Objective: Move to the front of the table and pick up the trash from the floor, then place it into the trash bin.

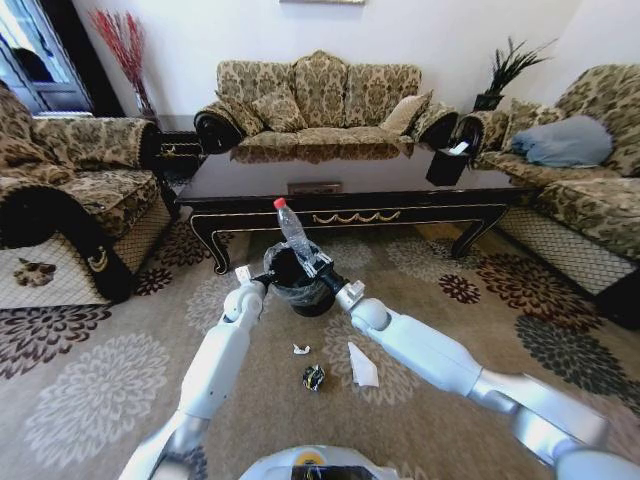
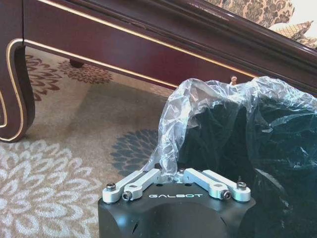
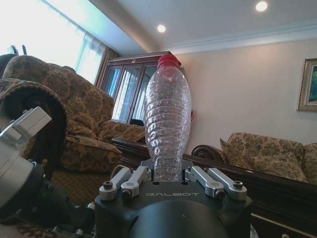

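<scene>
My right gripper is shut on the lower end of the clear plastic bottle with the red cap, holding it tilted above the black trash bin. In the right wrist view the bottle stands up out of that gripper. My left gripper is at the bin's left rim; in its wrist view it is shut on the clear bag folded over the bin. On the carpet nearer me lie a white folded paper, a dark crumpled wrapper and a tiny white scrap. The dark wood table stands just behind the bin.
Patterned sofas stand behind the table and on both sides, the left armchair and right sofa flanking the carpet. A small black box with tissue sits at the table's right end. Open carpet lies around the floor litter.
</scene>
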`<state>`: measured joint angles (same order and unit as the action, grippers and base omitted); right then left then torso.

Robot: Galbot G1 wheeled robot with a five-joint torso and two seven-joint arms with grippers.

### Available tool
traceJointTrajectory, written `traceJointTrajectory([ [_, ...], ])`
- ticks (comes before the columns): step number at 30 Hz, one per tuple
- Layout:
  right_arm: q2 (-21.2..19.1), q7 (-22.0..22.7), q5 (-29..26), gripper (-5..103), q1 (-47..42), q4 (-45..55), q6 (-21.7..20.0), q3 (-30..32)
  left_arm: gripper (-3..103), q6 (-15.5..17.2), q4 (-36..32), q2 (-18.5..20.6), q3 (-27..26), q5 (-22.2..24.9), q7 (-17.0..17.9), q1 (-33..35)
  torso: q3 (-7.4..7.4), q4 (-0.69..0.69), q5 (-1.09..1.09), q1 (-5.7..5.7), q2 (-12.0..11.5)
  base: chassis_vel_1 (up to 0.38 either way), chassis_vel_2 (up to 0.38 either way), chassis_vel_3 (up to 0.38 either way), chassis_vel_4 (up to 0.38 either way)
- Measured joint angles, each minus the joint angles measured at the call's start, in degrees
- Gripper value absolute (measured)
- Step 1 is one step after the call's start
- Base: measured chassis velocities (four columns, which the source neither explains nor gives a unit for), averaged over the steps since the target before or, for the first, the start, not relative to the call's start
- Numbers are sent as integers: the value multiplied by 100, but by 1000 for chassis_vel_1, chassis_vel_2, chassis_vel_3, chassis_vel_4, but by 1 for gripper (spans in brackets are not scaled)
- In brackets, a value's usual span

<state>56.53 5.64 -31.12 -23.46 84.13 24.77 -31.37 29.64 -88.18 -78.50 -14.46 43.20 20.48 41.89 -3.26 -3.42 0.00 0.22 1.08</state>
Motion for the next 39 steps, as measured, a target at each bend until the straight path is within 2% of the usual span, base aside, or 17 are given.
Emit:
traceJointTrajectory([
  [2,9,4,-6,21,12,-19,-2,-16,3,0,-18,12,-9,0,0,18,0,-1,0,0,0,0,0,0,0],
  [3,15,5,-9,27,21,-27,-4,-25,3,0,-33,24,-14,0,0,34,0,0,0,0,0,0,0,0,0],
  [6,26,8,-11,32,59,-45,-6,-51,3,0,-63,59,-20,0,0,60,0,0,0,0,0,0,0,0,0],
  [10,72,32,9,53,123,-87,-6,-94,3,2,-108,142,-41,14,0,71,0,0,0,0,0,0,0,0,0],
  [13,102,64,32,58,135,-108,-6,-108,3,9,-132,177,-46,28,0,78,0,0,0,0,0,0,0,0,0],
  [16,129,101,42,75,159,-113,-9,-141,3,20,-169,235,-70,42,1,102,0,1,0,0,0,0,0,0,0],
  [18,137,108,45,75,161,-116,-12,-147,3,21,-184,251,-81,48,2,112,0,1,0,0,0,0,0,0,0],
  [22,166,205,75,96,160,-124,-29,-146,3,29,-249,303,-119,69,4,170,0,0,0,0,0,0,0,0,0],
  [28,58,355,-8,100,181,52,-153,114,3,107,-398,389,-231,158,54,244,0,1,0,0,0,0,0,0,0],
  [32,-194,488,-238,100,132,342,-396,503,3,314,-689,560,-410,400,217,301,0,1,0,0,0,0,0,0,0],
  [36,-595,486,-253,100,-369,556,-776,1239,3,500,-1174,782,-880,606,355,622,1,-2,1,0,0,0,0,0,0],
  [37,-595,486,-253,100,-369,556,-776,1239,3,500,-1174,782,-880,606,355,622,1,-2,1,0,0,0,0,0,0],
  [39,-793,515,-307,100,-648,711,-1074,1566,3,578,-1349,917,-1144,647,418,870,1,-1,1,-1,0,0,0,0,0],
])
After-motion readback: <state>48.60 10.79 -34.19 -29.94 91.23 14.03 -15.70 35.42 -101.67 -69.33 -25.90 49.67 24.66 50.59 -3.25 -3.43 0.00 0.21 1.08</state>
